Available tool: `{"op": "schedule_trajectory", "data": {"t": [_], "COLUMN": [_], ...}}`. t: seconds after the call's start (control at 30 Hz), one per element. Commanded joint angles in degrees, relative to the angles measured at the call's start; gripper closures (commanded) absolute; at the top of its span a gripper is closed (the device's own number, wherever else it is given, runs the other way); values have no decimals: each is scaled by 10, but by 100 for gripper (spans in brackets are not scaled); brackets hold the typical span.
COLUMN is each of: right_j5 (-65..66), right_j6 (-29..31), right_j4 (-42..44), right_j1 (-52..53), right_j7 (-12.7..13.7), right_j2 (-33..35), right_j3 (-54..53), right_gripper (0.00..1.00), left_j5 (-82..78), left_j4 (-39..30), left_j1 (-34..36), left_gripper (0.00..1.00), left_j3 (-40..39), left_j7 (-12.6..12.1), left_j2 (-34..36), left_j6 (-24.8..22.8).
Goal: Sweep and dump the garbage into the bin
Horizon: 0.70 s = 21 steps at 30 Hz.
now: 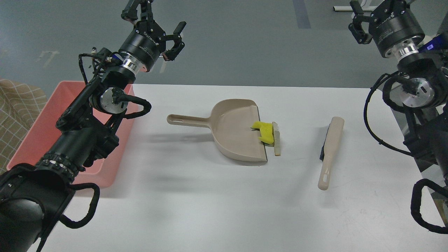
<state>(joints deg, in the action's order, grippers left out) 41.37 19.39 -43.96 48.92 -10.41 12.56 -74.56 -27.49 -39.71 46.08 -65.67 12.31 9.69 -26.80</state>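
Materials and finishes, tabletop set

Table (217,210): smooth matt white top. Dustpan (231,134) and brush (330,152): beige moulded plastic, slight sheen. Bin (38,133): pink plastic, smooth, satin. Sponge (265,131): yellow foam, matt, porous-looking. Bread-like slice (277,140): pale, dull. Left end effector (157,31) and right end effector (367,17): black casing with polished metal rings. Cloth (17,105), left edge: tan, checked weave.

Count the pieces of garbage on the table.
2: a yellow sponge straddling the dustpan lip, and a pale bread slice on the table just right of it.
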Motion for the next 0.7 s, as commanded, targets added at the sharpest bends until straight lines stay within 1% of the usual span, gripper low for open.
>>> {"op": "schedule_trajectory", "data": {"t": [0.0,0.2,0.37,0.47,0.57,0.67], "right_j5": [-1,1,-1,0,0,-1], "right_j6": [1,-2,-6,-6,-8,-11], "right_j4": [-2,11,40,41,43,42], "right_j1": [-1,0,5,4,7,13], "right_j7": [0,-2,-3,-4,-4,-3], "right_j2": [-3,-3,-1,-1,-3,-3], "right_j3": [9,8,7,7,7,11], "right_gripper": [0,0,0,0,0,0], "left_j5": [0,8,8,8,10,9], "left_j4": [4,-4,-4,2,4,3], "left_j1": [-1,1,4,6,5,6], "left_gripper": [1,1,1,1,1,1], "left_j3": [17,34,35,36,35,35], "left_j7": [0,1,0,-1,-5,-5], "left_j2": [0,21,19,18,24,31], "left_j6": [2,-4,3,25,74,65]}}
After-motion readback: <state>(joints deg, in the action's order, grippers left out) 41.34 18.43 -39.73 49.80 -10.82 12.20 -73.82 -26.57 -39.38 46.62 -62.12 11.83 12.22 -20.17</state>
